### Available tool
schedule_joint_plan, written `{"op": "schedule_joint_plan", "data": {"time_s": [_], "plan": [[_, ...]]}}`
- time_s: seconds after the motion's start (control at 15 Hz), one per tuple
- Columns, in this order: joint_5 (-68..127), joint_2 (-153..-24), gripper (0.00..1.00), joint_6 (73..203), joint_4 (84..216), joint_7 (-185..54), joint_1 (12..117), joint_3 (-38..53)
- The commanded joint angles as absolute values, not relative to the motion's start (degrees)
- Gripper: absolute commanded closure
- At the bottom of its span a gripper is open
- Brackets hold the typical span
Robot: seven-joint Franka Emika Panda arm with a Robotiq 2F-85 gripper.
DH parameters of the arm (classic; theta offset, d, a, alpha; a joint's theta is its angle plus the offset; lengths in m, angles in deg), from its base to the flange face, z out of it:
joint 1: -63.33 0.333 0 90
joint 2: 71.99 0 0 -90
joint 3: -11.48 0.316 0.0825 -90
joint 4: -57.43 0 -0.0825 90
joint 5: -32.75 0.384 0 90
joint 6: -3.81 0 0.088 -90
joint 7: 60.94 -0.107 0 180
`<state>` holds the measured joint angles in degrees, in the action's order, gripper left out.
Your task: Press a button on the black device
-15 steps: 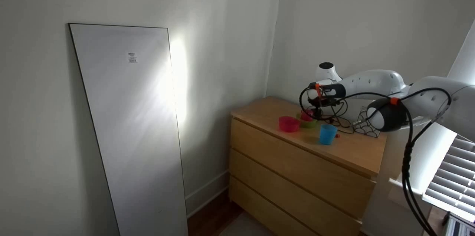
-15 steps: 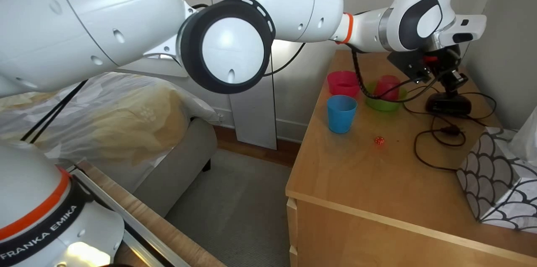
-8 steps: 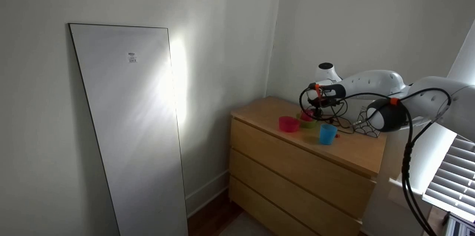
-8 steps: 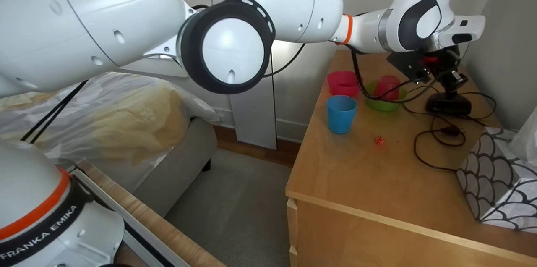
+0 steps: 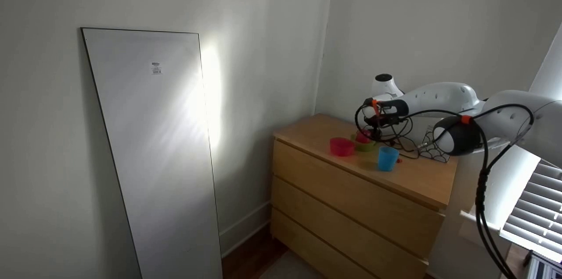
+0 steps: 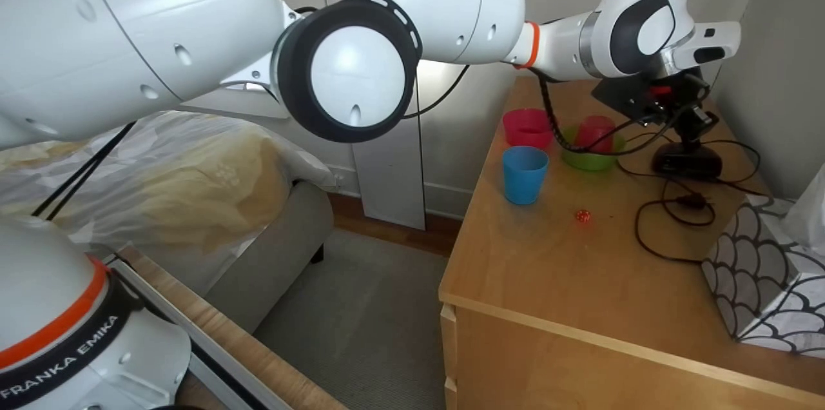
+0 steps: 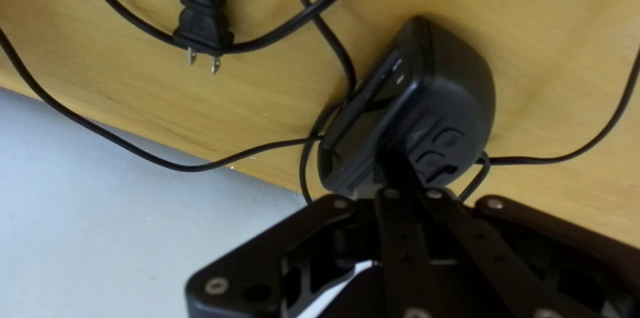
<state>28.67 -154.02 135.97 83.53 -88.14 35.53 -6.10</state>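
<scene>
Holds black metal gripper point(image 7: 398, 164) with clenched fingers over low black plastic device point(image 7: 419, 108), slanting lengthwise lower-left to upper-right in the wrist view. Points glossy panel point(image 7: 357, 130) upper left.

In both exterior views the arm's wrist point(image 6: 635, 26) has edged slightly toward the left edge. In an exterior view the gripper point(image 6: 691, 139) and the black device point(image 6: 686, 163) have slid slightly the same way, and the yellow glare on the arm's base point(image 6: 142, 349) has faded.
</scene>
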Motion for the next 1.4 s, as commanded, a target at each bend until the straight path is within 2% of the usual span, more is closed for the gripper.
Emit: {"op": "schedule_joint_plan", "data": {"time_s": [0.0, 0.87, 1.13, 1.33], "plan": [[28.52, -155.06, 1.0, 131.92, 84.78, -85.23, 35.85, -4.73], [31.67, -149.72, 1.0, 133.91, 84.64, -87.39, 33.02, -2.25], [31.82, -146.78, 1.0, 130.17, 85.08, -83.75, 32.54, -1.3], [32.76, -143.39, 1.0, 122.07, 85.89, -77.88, 32.33, 0.98]]}}
